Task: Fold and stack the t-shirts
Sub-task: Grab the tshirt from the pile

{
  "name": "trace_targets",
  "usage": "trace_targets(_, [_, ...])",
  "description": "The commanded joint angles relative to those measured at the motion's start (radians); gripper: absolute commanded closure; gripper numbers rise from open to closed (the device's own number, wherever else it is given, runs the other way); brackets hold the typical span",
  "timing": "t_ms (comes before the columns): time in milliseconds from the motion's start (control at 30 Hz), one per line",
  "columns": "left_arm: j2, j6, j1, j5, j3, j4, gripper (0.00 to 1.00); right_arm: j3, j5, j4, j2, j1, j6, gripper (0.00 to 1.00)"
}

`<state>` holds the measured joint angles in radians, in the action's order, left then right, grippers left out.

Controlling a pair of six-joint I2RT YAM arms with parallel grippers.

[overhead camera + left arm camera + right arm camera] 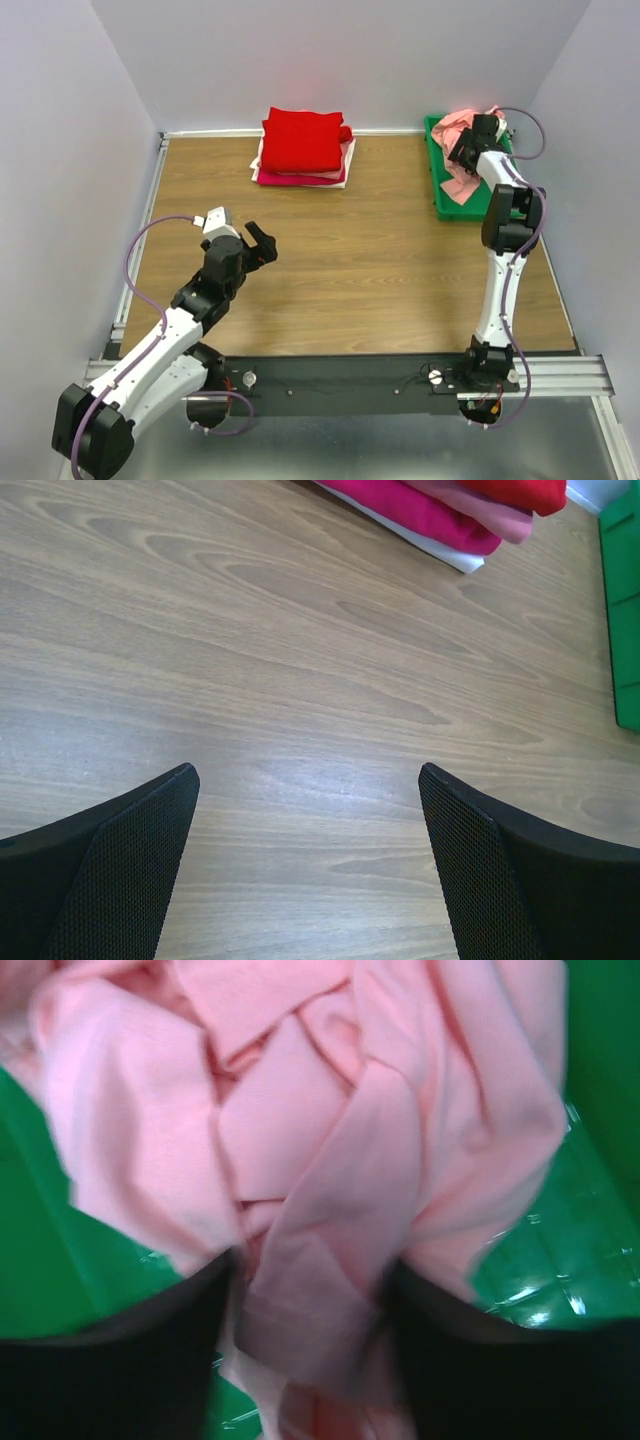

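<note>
Reaching into the green tray (448, 207), our right gripper (310, 1295) straddles the salmon-pink t-shirt (300, 1130), clamped or not we cannot tell; our left gripper (305, 780) hangs spread over the table (250, 610).

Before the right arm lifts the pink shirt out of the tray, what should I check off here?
1. Fingers of the right gripper either side of a fold of the pink shirt: ok.
2. Those fingers clamped tight on the fold: cannot tell.
3. Pink shirt out of the green tray: not ok, it lies bunched inside.
4. The left gripper open and empty above the table: ok.
5. The stack of folded shirts neat, red shirt on top: ok.
</note>
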<state>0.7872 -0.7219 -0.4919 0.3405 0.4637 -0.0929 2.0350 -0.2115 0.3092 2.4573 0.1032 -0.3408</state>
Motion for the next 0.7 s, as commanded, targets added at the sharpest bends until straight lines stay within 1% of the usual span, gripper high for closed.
trace_targets(0, [0.015, 0.015, 0.004, 0.04, 0.035, 0.015, 0.02, 0.03, 0.07, 0.022, 0.023, 0.006, 0.008, 0.49])
trace_targets(33, [0.021, 0.015, 0.006, 0.041, 0.036, 0.013, 0.02, 0.033, 0.069, 0.022, 0.019, 0.006, 0.009, 0.62])
trace_targets(67, [0.021, 0.015, 0.004, 0.037, 0.038, 0.015, 0.02, 0.034, 0.07, 0.022, 0.012, 0.006, 0.01, 0.73])
trace_targets(100, [0.021, 0.016, 0.006, 0.034, 0.039, 0.015, 0.01, 0.04, 0.076, 0.022, -0.009, 0.006, 0.016, 0.87])
trace_targets(167, [0.02, 0.018, 0.006, 0.011, 0.041, 0.016, 0.02, 0.036, 0.087, 0.022, -0.046, 0.006, 0.026, 0.93])
trace_targets(200, [0.018, 0.019, 0.004, 0.003, 0.041, 0.019, 0.02, 0.033, 0.09, 0.022, -0.093, 0.006, 0.031, 0.96])
trace_targets(267, [0.014, 0.021, 0.004, -0.017, 0.038, 0.028, 0.02, 0.013, 0.107, 0.021, -0.145, 0.006, 0.037, 0.97])
trace_targets(300, [0.015, 0.021, 0.004, -0.021, 0.036, 0.039, 0.02, 0.01, 0.112, 0.021, -0.206, 0.006, 0.039, 0.98])
trace_targets(500, [0.014, 0.016, 0.006, -0.049, 0.043, 0.045, 0.02, -0.073, 0.256, 0.018, -0.421, -0.02, 0.057, 1.0])
trace_targets(533, [0.009, 0.019, 0.004, -0.055, 0.044, 0.045, 0.02, -0.085, 0.27, 0.018, -0.484, -0.048, 0.074, 1.0])
trace_targets(633, [-0.002, 0.019, 0.004, -0.072, 0.043, 0.047, 0.02, -0.116, 0.305, 0.019, -0.567, -0.124, 0.105, 1.0])
trace_targets(667, [-0.011, 0.018, 0.006, -0.08, 0.043, 0.045, 0.02, -0.119, 0.302, 0.019, -0.618, -0.15, 0.115, 1.0])
